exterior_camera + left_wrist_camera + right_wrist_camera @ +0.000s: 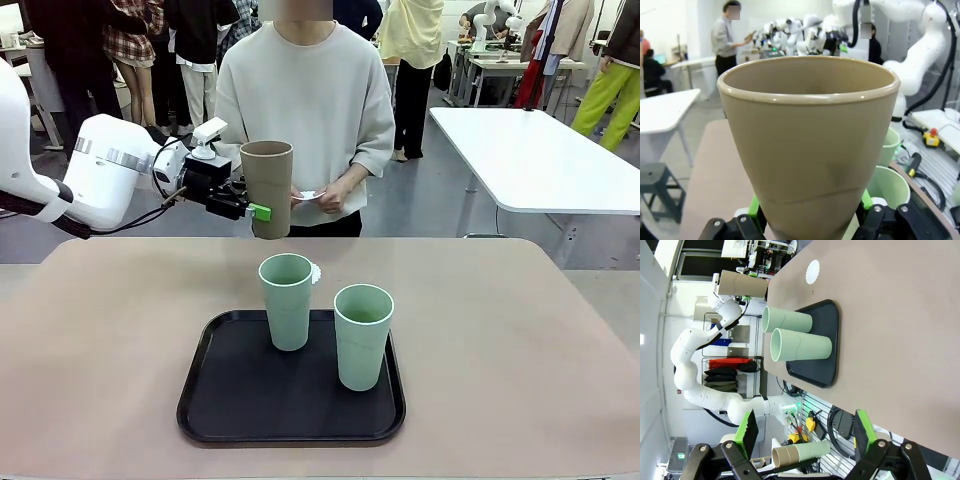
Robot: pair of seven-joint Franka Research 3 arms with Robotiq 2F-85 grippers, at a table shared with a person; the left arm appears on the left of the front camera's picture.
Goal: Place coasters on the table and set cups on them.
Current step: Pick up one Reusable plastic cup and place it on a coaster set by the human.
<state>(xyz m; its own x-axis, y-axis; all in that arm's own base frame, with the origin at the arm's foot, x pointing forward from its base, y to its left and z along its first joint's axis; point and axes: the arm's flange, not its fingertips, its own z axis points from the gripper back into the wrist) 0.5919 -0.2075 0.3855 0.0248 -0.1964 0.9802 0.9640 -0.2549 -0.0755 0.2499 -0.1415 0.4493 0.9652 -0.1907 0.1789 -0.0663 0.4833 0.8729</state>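
The brown cup (267, 188) is gripped near its base by the left gripper (252, 208), whose green pads are pressed against opposite sides of the cup's lower wall. The cup is held in the air above the far left part of the table (500, 330). Its long axis is seen to be close to vertical, with the open mouth pointing up and the narrower base down. In the left wrist view the same cup (810, 145) is seen clamped in the left gripper (810, 212).

Two green cups (286, 300) (362, 335) are set upright, mouths up, on the black tray (215, 400) at the near middle of the table, one farther and to the left, one nearer and to the right. A coaster (812, 271) is laid flat on the table just beyond the tray's far edge. A further white disc (308, 195) is held in the person's hand (335, 195) at the far side.

The right gripper (805, 429) is seen with its jaws spread wide and nothing between them.
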